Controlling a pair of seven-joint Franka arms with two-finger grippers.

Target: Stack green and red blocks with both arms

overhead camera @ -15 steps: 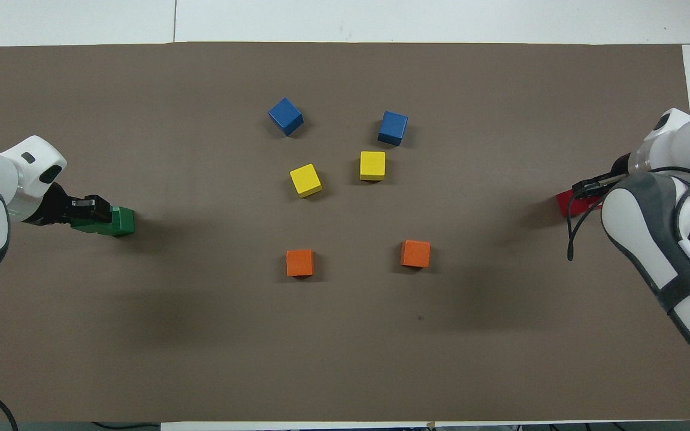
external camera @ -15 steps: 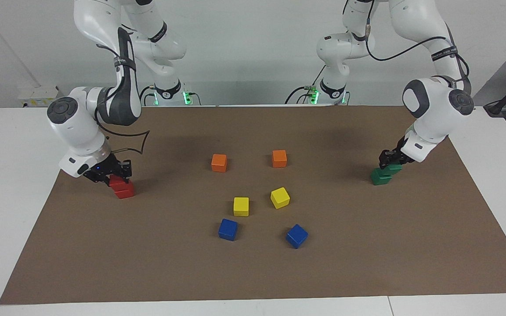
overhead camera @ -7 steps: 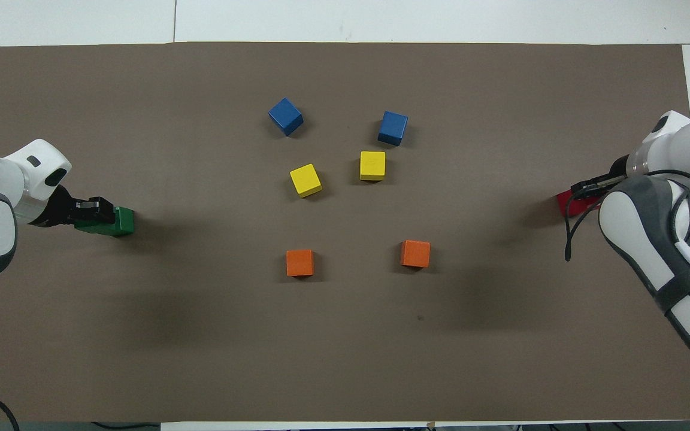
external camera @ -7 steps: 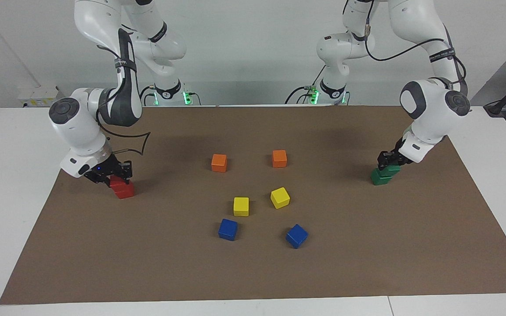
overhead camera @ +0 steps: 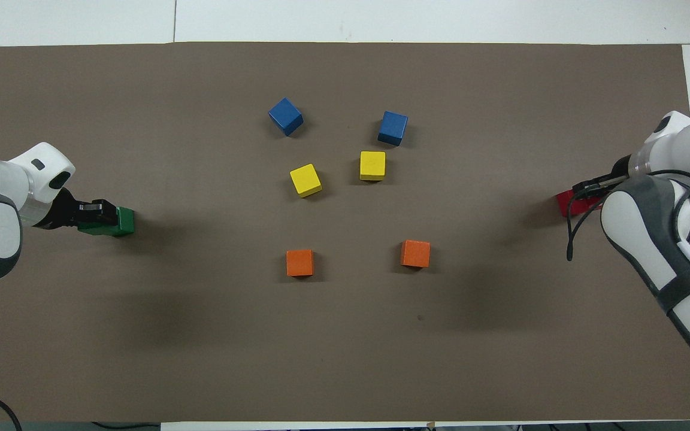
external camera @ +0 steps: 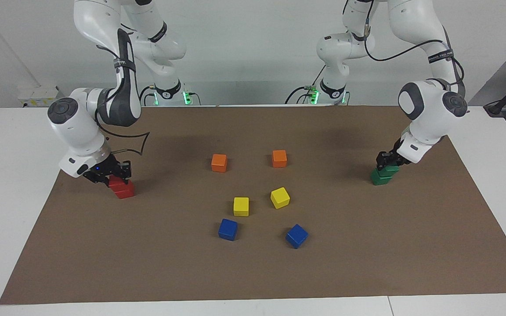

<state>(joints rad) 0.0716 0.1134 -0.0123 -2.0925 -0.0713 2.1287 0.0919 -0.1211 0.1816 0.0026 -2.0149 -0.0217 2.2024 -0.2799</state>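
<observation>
Here, from my remote seat, I scan the facing view from the right arm's end of the table to the left arm's. The brown mat (external camera: 253,272) covers most of the white table (external camera: 2,175). At the right arm's end, two red blocks stand stacked: the upper red block (external camera: 116,181) sits on the lower red block (external camera: 125,191), slightly offset. The right gripper (external camera: 111,172) is down on that stack, its fingers pinching the upper red block.

In the middle of the mat lie six other cubes, none touching. The two orange cubes (external camera: 219,163) (external camera: 279,158) are nearest the robots, the two yellow cubes (external camera: 241,206) (external camera: 280,197) are farther out, and the two blue cubes (external camera: 228,229) (external camera: 296,236) are farthest. All of them lie well apart from both stacks, so I see nothing crowding either gripper.

At the left arm's end, the upper green block (external camera: 389,169) rests on the lower green block (external camera: 379,178), also a little offset. The left gripper (external camera: 385,160) is down on this stack, fingers clamped on the upper green block. In the overhead view the green stack (overhead camera: 118,220) shows just ahead of that gripper's tip.
</observation>
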